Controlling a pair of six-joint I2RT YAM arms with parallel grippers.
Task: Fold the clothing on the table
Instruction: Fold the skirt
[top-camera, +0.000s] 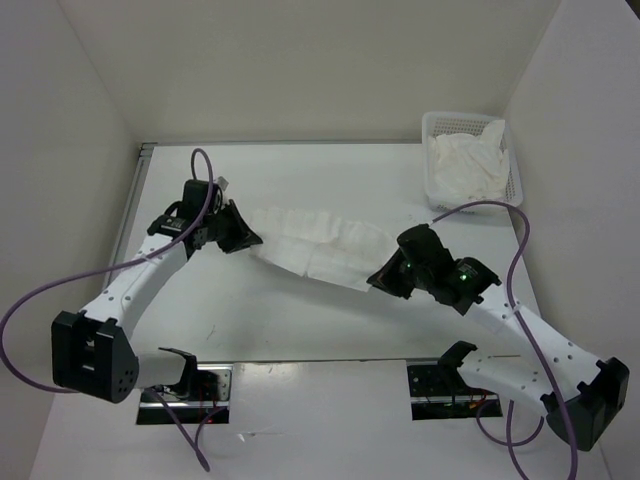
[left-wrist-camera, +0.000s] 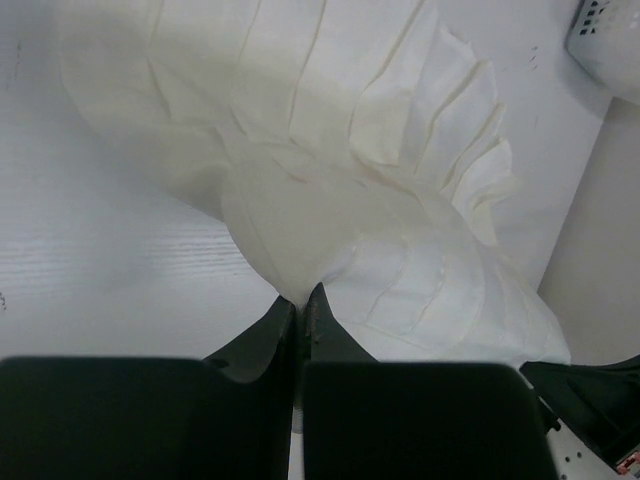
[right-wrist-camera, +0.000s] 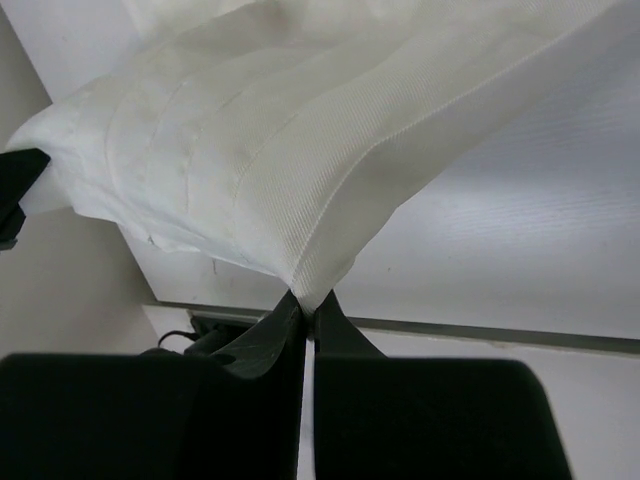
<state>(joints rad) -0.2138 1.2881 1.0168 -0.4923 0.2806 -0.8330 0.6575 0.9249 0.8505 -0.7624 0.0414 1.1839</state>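
In the middle left of the overhead frame, left gripper (top-camera: 250, 238): jaws pressed together on the left end of the clothing (top-camera: 318, 246); its wrist view shows the fabric gathered into a pinch at the tips and fanning out in pleats toward the top of the frame
Right of centre in the overhead frame, right gripper (top-camera: 380, 279): jaws likewise clamped tight, on the garment's right end; its wrist view shows a folded edge nipped between the tips, the cloth rising away to the upper left
Across the middle of the overhead frame, clothing: a long, bunched white band slung between the two claws over the table (top-camera: 300, 330); whether its mid-span rests on the surface I cannot tell
Handling: judged thin, light and limp, with a fine rib; it should drape and crease readily and hold no shape of its own; not fragile
Where to take hold: best at corners or along a hem, pinching every layer, since a grip on a bunched middle would likely drag wrinkles into the fold
Upper right of the overhead frame, mesh basket (top-camera: 515, 170): well apart from the garment, with a cloth heap (top-camera: 465, 165) in it
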